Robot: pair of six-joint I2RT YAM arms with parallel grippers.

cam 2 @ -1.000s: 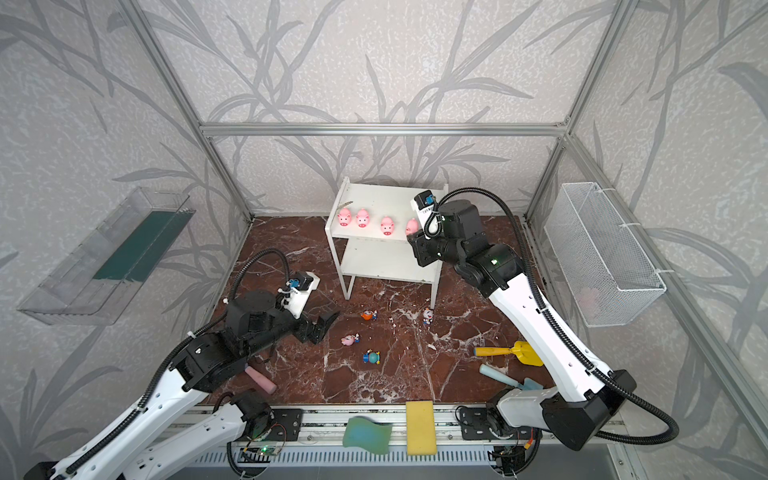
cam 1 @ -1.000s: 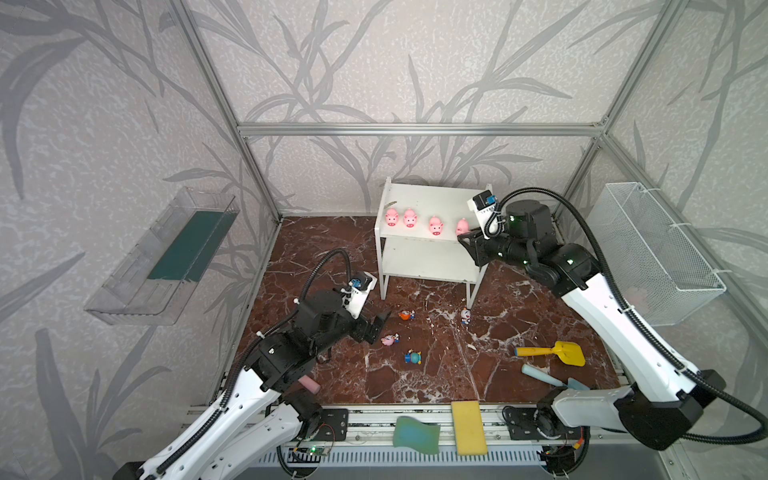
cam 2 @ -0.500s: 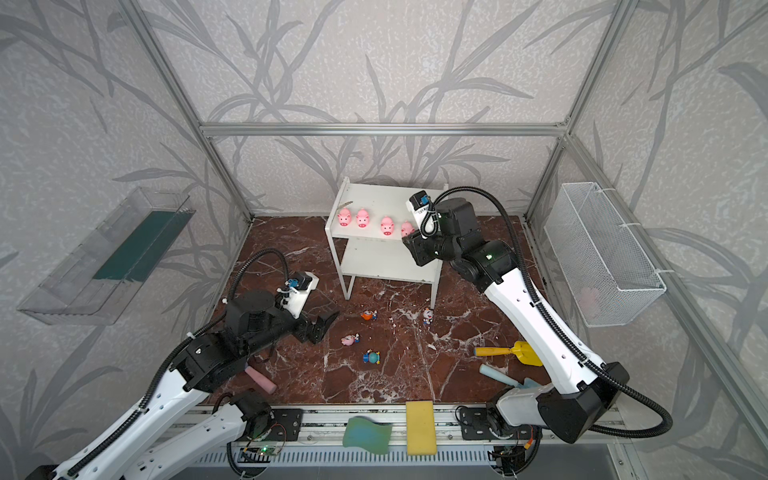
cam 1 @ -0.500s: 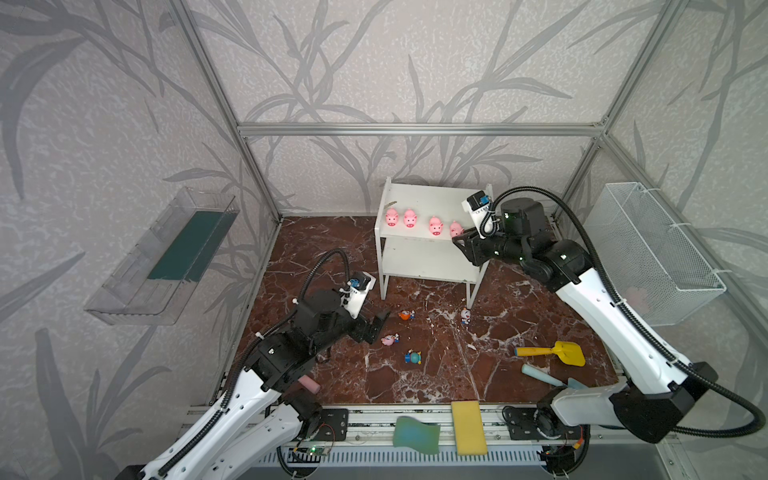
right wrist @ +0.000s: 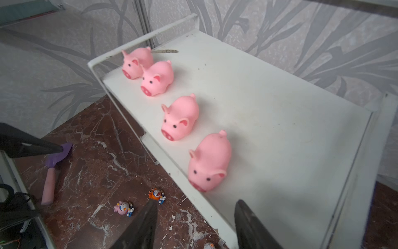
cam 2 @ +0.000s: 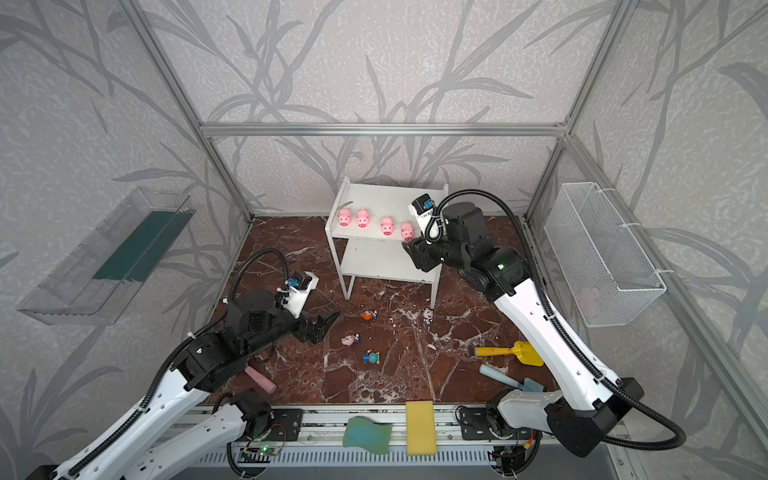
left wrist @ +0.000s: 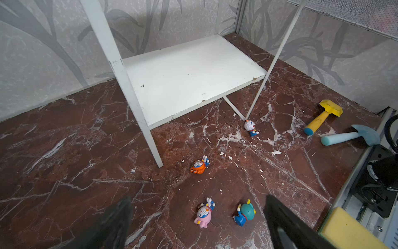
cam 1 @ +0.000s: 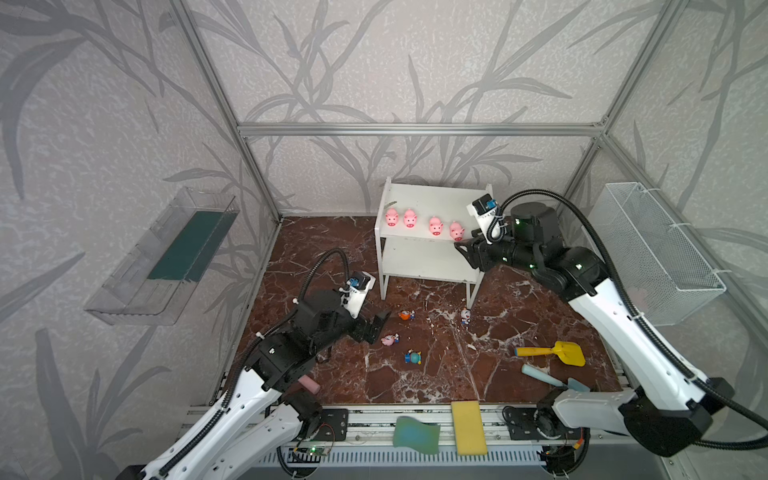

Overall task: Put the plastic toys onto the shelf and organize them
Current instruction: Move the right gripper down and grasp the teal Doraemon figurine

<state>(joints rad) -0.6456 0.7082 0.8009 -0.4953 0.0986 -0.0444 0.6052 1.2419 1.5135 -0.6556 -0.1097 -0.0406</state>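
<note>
At far left, left tool [cam 1: 379,326]: fingers spread wide, nothing between them, poised well above the marble bench [cam 1: 324,232]. Just ahead of its tips, pink figurine [cam 1: 389,339], lying flat. In the left wrist view, centred between the two fingers, long axis roughly along the line of reach, so likely to be pinched across its narrow flanks by a forward-and-down advance. Slightly farther on, orange figurine [cam 1: 406,315] near the front left leg of the shelf [cam 1: 432,199], and teal figurine [cam 1: 413,357] beside the pink one. Both lying down, and nearer to this arm than to the right one. Farther right, white-blue figurine [cam 1: 465,316], touching or just beside the front right leg; cannot tell which. Behind these, lower board of the shelf bare, upper board carrying four pigs [cam 1: 436,226] in a row along the front edge, snouts forward. At right, right tool [cam 1: 466,254]: fingers parted, gripping nothing, level with the upper board's front right corner, nearest pig just beyond the tips and apart from them. Pig placement judged complete; four figurines not yet shelved.
</note>
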